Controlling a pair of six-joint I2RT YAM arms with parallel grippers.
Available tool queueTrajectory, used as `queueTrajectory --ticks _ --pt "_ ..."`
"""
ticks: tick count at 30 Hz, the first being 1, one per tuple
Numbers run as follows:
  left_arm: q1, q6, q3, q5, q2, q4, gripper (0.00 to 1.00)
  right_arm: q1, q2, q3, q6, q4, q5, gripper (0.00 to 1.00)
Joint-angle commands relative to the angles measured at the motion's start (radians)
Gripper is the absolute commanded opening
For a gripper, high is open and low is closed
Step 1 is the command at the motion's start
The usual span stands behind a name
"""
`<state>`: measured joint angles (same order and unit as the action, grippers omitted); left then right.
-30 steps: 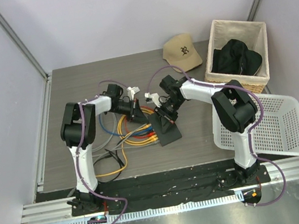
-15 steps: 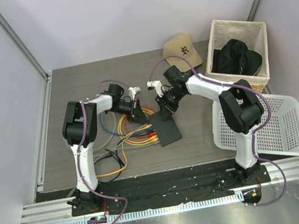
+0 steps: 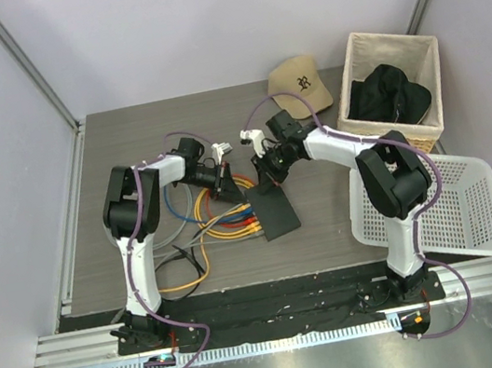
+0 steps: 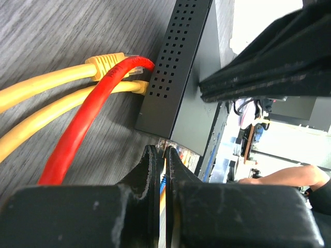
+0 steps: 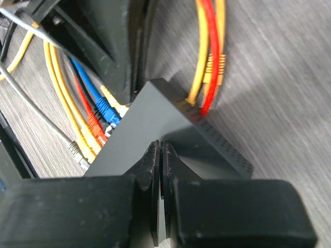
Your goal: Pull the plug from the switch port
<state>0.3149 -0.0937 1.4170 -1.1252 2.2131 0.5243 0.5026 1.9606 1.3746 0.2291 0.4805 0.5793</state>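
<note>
The switch (image 3: 273, 213) lies at frame centre on the counter (image 3: 125, 138). Its port face is largely hidden by cables (image 3: 220, 226). The left fingers (image 4: 150, 165) are almost closed, with only a thin slit and nothing visible between them. The right fingers (image 5: 150, 157) are pressed together on nothing, above the switch top. Contact with the switch cannot be determined.

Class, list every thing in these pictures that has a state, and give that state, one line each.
switch, cables attached along one edge.
blue plug, at switch's port edge, apparently inserted.
left hand, shut, at switch corner.
right hand, shut, over switch top.
wicker basket, holding black garment.
cap, upright.
</note>
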Motion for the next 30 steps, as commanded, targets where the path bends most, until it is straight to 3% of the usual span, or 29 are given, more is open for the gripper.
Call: queueTrajectory --ticks 1,9,16,18,21,23,25,26,30 --pt "0.012 -0.008 0.014 0.087 0.011 -0.01 0.0 0.036 0.014 -0.117 0.009 0.009 -0.147 0.01" --pt "0.01 -0.014 0.042 0.09 0.007 0.012 0.0 0.059 -0.011 -0.21 -0.056 -0.043 -0.285 0.01" --pt "0.012 0.015 -0.01 0.065 -0.007 0.014 0.0 0.057 -0.009 -0.238 -0.082 -0.045 -0.302 0.01" --pt "0.01 0.04 0.055 0.044 0.026 0.095 0.0 0.057 -0.012 -0.243 -0.08 -0.046 -0.297 0.01" --pt "0.01 0.239 0.322 0.068 0.149 0.379 0.0 0.059 -0.014 -0.25 -0.082 -0.046 -0.291 0.01" --pt "0.012 0.322 0.404 0.1 0.168 0.436 0.0 0.057 -0.014 -0.253 -0.085 -0.048 -0.288 0.01" --pt "0.009 0.328 0.37 0.119 0.142 0.422 0.0 0.057 -0.014 -0.25 -0.085 -0.051 -0.286 0.01" --pt "0.009 0.287 0.285 0.11 0.122 0.398 0.0 0.056 -0.017 -0.25 -0.085 -0.059 -0.286 0.01" --pt "0.038 0.103 -0.005 0.044 -0.012 0.088 0.0 0.051 -0.016 -0.236 -0.096 -0.066 -0.283 0.01"
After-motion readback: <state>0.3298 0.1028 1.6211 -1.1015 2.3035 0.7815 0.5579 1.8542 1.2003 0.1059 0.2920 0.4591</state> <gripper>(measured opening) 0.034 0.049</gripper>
